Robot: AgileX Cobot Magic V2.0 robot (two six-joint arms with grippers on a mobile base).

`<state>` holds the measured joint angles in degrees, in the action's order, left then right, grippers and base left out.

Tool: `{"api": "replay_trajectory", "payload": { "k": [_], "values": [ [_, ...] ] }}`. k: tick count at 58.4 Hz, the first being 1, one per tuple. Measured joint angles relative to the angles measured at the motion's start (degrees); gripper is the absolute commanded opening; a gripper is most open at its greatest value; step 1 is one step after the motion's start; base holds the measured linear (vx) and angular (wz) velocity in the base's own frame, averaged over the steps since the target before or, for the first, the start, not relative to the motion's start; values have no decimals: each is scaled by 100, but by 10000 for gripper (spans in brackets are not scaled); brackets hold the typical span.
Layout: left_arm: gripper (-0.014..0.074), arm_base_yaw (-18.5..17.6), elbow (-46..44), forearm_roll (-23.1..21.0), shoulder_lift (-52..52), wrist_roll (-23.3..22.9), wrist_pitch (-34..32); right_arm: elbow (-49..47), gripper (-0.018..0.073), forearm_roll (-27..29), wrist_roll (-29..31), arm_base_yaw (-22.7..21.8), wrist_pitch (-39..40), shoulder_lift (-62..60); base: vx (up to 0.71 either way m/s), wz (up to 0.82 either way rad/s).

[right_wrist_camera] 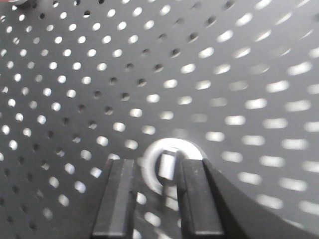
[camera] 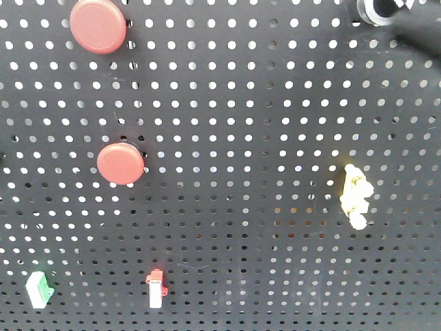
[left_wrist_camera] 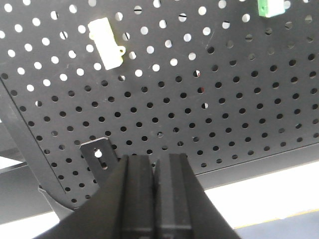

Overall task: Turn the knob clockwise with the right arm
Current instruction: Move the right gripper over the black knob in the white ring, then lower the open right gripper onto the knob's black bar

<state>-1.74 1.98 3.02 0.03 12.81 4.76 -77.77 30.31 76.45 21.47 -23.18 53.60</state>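
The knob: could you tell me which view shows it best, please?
The right wrist view: the knob sits close up between the fingers. The front view crops it at the top edge; the left wrist view misses it.

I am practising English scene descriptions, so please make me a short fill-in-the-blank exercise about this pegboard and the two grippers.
The pegboard holds ___ red round buttons. In the right wrist view, the knob sits ___ the fingers of the right gripper. The left gripper, its fingers pressed together, holds ___.
Missing words: two; between; nothing.
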Motion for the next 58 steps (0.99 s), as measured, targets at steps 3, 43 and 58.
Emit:
{"api": "replay_trajectory", "payload": {
  "k": [3,43,58],
  "values": [
    [-6,0,0,0,0,0,0,0,289,-68,-119,0,-3,-31,0,0],
    [-6,0,0,0,0,0,0,0,289,-205,-384,0,-605,-22,0,0],
    [-6,0,0,0,0,0,0,0,289,-1681,-1771,25,-783,-22,0,0]
  ]
}}
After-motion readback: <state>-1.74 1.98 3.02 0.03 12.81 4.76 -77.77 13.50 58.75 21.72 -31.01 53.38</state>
